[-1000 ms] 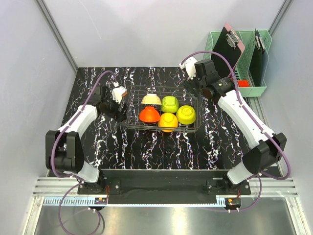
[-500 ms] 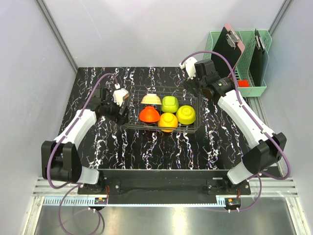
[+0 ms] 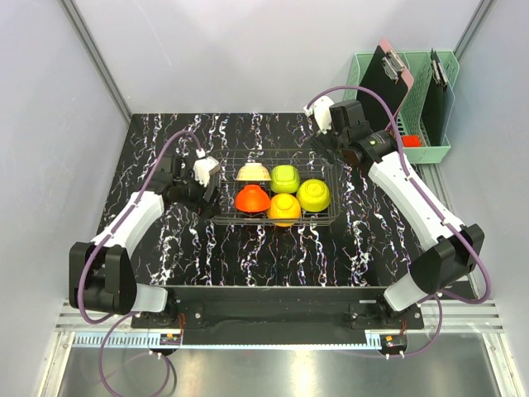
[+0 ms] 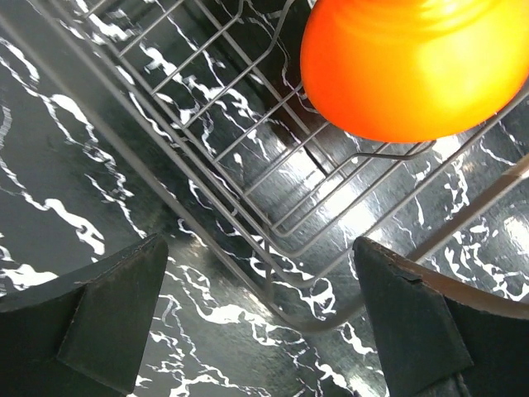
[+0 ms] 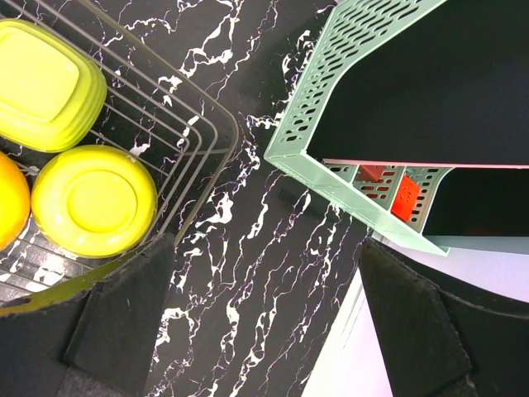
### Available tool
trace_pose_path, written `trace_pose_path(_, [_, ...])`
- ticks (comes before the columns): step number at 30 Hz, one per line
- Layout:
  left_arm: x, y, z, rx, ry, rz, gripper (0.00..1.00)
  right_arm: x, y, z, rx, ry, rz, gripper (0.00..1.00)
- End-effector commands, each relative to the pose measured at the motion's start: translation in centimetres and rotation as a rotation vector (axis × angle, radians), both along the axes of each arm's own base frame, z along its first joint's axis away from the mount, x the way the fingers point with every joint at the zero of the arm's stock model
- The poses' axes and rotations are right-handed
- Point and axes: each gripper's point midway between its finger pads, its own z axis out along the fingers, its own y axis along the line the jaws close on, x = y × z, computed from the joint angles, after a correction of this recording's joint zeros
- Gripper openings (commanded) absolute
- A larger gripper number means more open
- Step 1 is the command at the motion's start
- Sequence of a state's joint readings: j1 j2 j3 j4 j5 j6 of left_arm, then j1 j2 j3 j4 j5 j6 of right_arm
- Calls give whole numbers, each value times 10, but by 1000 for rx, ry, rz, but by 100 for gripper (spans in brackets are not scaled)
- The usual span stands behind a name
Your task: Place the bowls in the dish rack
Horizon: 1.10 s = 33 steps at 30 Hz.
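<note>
Looking down from the top camera, you see a black marble-patterned table (image 3: pixel 248 248) with the wire dish rack (image 3: pixel 274 151) near its middle. All five bowls sit inside the rack. The cream-white bowl (image 3: pixel 254 172) and the lime green bowl (image 3: pixel 286 177) are in the far row. The red-orange bowl (image 3: pixel 250 197), the orange bowl (image 3: pixel 283 208) and the yellow-green bowl (image 3: pixel 314 195) are in the near row, packed close together.

Your left gripper (image 3: pixel 212 192) is at the rack's left end, low to the table. In the left wrist view its two dark fingers (image 4: pixel 107 322) stand wide apart and hold nothing. The rack's rounded corner wire (image 4: pixel 331 324) shows in the gap between them, but you cannot tell whether it is touched. The red-orange bowl (image 4: pixel 413 66) lies bottom up on the rack's grid just beyond.

Your right gripper (image 3: pixel 322 142) hovers by the rack's far right corner. In the right wrist view its fingers (image 5: pixel 116 322) are also spread wide and empty. Below them you see the rack's corner (image 5: pixel 216 141), with the lime green bowl (image 5: pixel 45 91) and the yellow-green bowl (image 5: pixel 95 198) both bottom up, and a sliver of the orange bowl (image 5: pixel 7 207) at the left edge of that view.

A mint-green plastic basket (image 3: pixel 417 154) stands past the table's far right corner, apart from the rack. It holds two black clipboards (image 3: pixel 384 78) on edge and a small red item (image 5: pixel 405 198).
</note>
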<state>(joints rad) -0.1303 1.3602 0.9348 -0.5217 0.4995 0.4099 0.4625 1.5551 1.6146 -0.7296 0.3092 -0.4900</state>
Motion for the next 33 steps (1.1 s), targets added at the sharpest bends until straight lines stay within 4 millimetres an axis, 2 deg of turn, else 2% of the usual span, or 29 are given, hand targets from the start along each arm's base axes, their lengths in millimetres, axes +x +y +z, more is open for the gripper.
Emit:
trace_pose_path(1, [-18, -2, -3, 2, 38, -26, 99, 0, -1, 14, 41, -42, -10, 100])
trace_pose_path(3, [-10, 1, 4, 19, 7, -13, 99, 1, 0, 12, 42, -38, -10, 100])
trace_pose_path(6, [16, 8, 24, 38, -65, 33, 99, 3, 0, 11, 43, -35, -13, 100])
trace_pose_path(7, [32, 10, 46, 30, -117, 51, 99, 4, 0, 11, 42, -35, -14, 100])
trace_pose_path(9, [49, 10, 65, -2, -139, 71, 99, 6, 0, 11, 42, -35, -22, 100])
trace_pose_path(10, [64, 10, 95, -16, -203, 82, 99, 7, -1, 11, 45, -35, -27, 100])
trace_pose_path(12, [73, 7, 120, -35, -236, 83, 99, 7, -3, 12, 57, -36, -32, 100])
trace_pose_path(13, [81, 6, 149, -50, -298, 86, 99, 7, -3, 14, 68, -38, -33, 100])
trace_pose_path(15, [82, 7, 175, -70, -332, 107, 99, 6, -7, 17, 107, -36, -37, 100])
trace_pose_path(16, [83, 10, 195, -81, -370, 125, 99, 2, -7, 23, 159, -39, -47, 100])
trace_pose_path(17, [80, 15, 210, -84, -402, 156, 99, -1, -2, 28, 224, -26, -16, 100])
trace_pose_path(18, [77, 18, 218, -101, -409, 182, 99, -5, -10, 36, 274, -10, -24, 100])
trace_pose_path(19, [73, 25, 221, -106, -414, 206, 99, -12, -11, 47, 350, -3, -20, 100])
trace_pose_path(20, [62, 30, 234, -113, -453, 227, 99, -20, 0, 55, 431, 20, 47, 100])
trace_pose_path(21, [58, 36, 238, -127, -461, 271, 99, -26, -4, 63, 468, 20, 54, 100])
trace_pose_path(22, [53, 45, 226, -129, -445, 315, 99, -32, -13, 76, 509, -5, 46, 100])
trace_pose_path(23, [41, 52, 236, -128, -490, 354, 99, -37, -14, 81, 536, -8, 60, 100])
trace_pose_path(24, [34, 52, 237, -133, -510, 352, 99, -42, -18, 84, 544, -15, 58, 100])
trace_pose_path(25, [29, 66, 219, -116, -490, 392, 99, -50, -26, 94, 552, -46, 51, 100])
trace_pose_path(26, [18, 71, 227, -110, -537, 408, 99, -55, -28, 97, 560, -58, 52, 100])
trace_pose_path(27, [12, 75, 213, -102, -519, 425, 99, -59, -31, 94, 563, -61, 47, 100])
trace_pose_path(28, [7, 82, 211, -92, -527, 448, 99, -72, -33, 104, 567, -97, 63, 100])
trace_pose_path(29, [-1, 86, 216, -85, -556, 467, 99, -76, -36, 107, 572, -118, 63, 100])
trace_pose_path(30, [-4, 90, 209, -81, -547, 482, 99, -81, -39, 101, 571, -115, 56, 100])
trace_pose_path(31, [-7, 95, 208, -77, -552, 502, 99, -90, -43, 107, 574, -144, 55, 100])
trace_pose_path(33, [-14, 96, 210, -88, -565, 516, 99, -93, -53, 101, 564, -151, 23, 100])
